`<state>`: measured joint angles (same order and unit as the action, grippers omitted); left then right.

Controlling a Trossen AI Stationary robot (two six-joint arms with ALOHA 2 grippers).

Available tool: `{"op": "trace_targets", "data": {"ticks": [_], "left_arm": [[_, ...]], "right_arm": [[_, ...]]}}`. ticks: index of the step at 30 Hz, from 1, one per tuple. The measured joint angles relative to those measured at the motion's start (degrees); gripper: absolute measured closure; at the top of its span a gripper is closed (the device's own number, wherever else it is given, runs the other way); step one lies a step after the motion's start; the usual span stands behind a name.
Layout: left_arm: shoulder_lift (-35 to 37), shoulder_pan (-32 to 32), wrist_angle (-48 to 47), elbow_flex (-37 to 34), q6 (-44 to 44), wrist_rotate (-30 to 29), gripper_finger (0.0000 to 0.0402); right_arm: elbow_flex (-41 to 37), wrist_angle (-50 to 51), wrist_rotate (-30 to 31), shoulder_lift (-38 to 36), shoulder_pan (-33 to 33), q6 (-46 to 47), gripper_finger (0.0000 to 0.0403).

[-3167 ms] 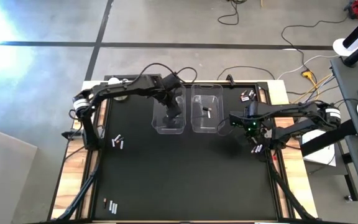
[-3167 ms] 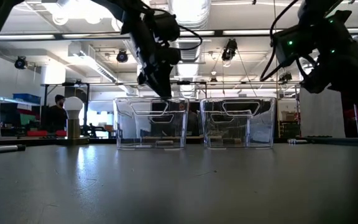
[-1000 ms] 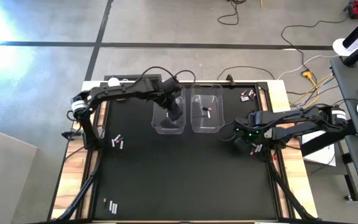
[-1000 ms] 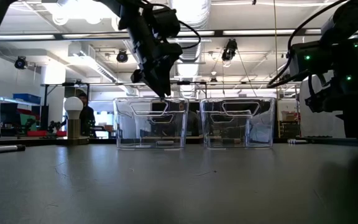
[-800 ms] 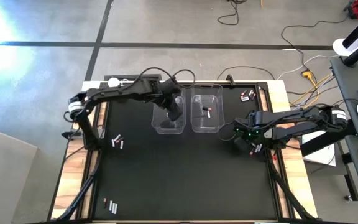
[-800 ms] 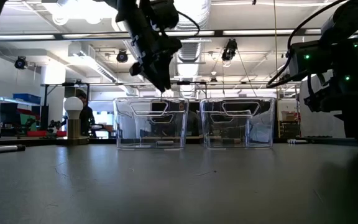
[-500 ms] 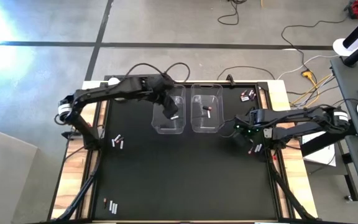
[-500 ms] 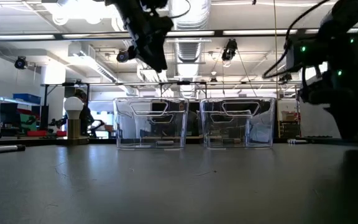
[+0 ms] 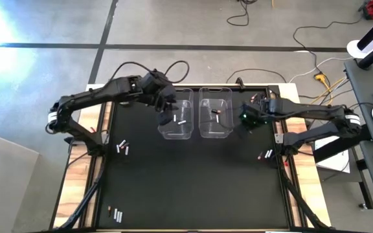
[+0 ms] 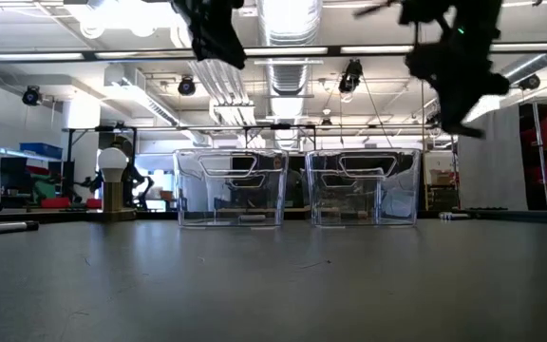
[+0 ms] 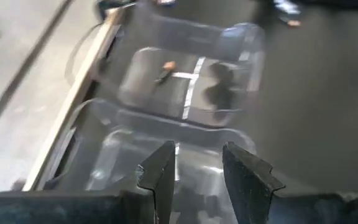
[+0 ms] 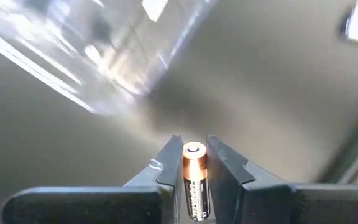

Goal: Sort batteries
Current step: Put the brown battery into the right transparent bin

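Two clear bins stand side by side at the table's far middle: the left bin with two silvery batteries on its floor, and the right bin with batteries in it. High over the left bin's left edge, my left gripper is open with nothing between its fingers. To the right of the right bin, raised above the table, my right gripper is shut on a dark and copper battery. My right gripper pinches the battery's long sides between its two fingers. The battery lies along the fingers, its copper end at the fingertips. The fingers slant downward, and the battery is lifted clear of the table.
Loose batteries lie at the left, the near left, the far right and the right edge. A metal knob with a white ball stands at the far left. A person is in the room behind.
My left gripper has risen from the left bin and gone toward the table's left edge, still open. My right gripper has lifted from the table by the right-edge batteries and gone up and toward the far edge, beside the right bin, carrying the battery.
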<state>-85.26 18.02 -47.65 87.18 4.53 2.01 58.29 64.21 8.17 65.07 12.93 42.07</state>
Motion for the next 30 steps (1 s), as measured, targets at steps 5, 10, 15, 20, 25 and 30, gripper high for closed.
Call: {"op": "trace_targets", "data": {"ticks": [5,10,15,20,25,30], "left_arm": [[2.78,-0.04,-0.10,0.00,1.05,3.34,0.0287],[7.01,-0.11,-0.54,0.00,1.03,3.51,0.0287],[11.70,-0.11,-2.75,0.00,0.74,3.32,0.0287],[15.27,-0.11,-6.13,0.00,-2.20,3.21,0.0287],[17.56,-0.11,-7.83,0.00,-4.37,2.96,0.0287],[18.90,-0.11,-7.77,-0.17,-4.61,-0.71,0.0287]], "right_arm": [[12.58,-0.03,2.62,8.14,0.88,-6.15,0.0357],[22.89,-0.26,1.29,19.73,2.20,-17.03,0.0356],[29.68,-1.02,-4.02,30.66,4.48,-29.59,0.0355],[31.16,-2.92,-12.48,37.74,8.54,-36.90,0.0355],[31.16,-3.48,-14.00,42.13,13.01,-41.58,0.0357],[31.12,-5.86,-14.51,45.24,15.00,-44.75,0.0355]]}}
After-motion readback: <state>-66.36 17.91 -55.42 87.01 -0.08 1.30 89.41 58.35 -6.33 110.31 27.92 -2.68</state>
